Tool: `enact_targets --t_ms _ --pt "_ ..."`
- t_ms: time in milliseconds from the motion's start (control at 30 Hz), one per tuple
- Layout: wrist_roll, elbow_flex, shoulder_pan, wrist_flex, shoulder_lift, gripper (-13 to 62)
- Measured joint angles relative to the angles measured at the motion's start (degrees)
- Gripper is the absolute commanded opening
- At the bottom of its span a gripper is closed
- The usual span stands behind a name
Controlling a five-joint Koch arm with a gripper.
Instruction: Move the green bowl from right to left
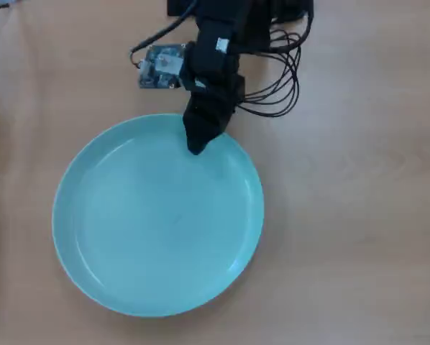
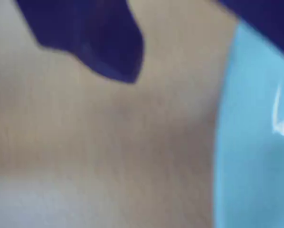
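Observation:
The green bowl (image 1: 157, 223) is a wide, shallow, pale turquoise dish lying flat on the wooden table, a little left of centre in the overhead view. My black gripper (image 1: 195, 146) reaches down from the top and its tip sits over the bowl's far rim. In the wrist view the bowl (image 2: 256, 142) fills the right side. My gripper (image 2: 184, 47) has its jaws apart: one dark finger (image 2: 99, 42) is over bare table outside the rim, the other (image 2: 270, 19) is over the bowl at the top right. Nothing is held.
A small circuit board (image 1: 161, 67) lies on the table just beyond the bowl's far rim, left of the arm. Black cables (image 1: 283, 79) loop to the right of the arm base. Bare wooden table (image 1: 359, 215) surrounds the bowl.

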State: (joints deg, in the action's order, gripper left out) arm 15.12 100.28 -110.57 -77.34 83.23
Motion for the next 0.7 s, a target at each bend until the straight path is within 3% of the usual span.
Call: enact_targets --t_ms 700 --pt "0.0 0.0 -1.32 6.59 -4.13 50.8"
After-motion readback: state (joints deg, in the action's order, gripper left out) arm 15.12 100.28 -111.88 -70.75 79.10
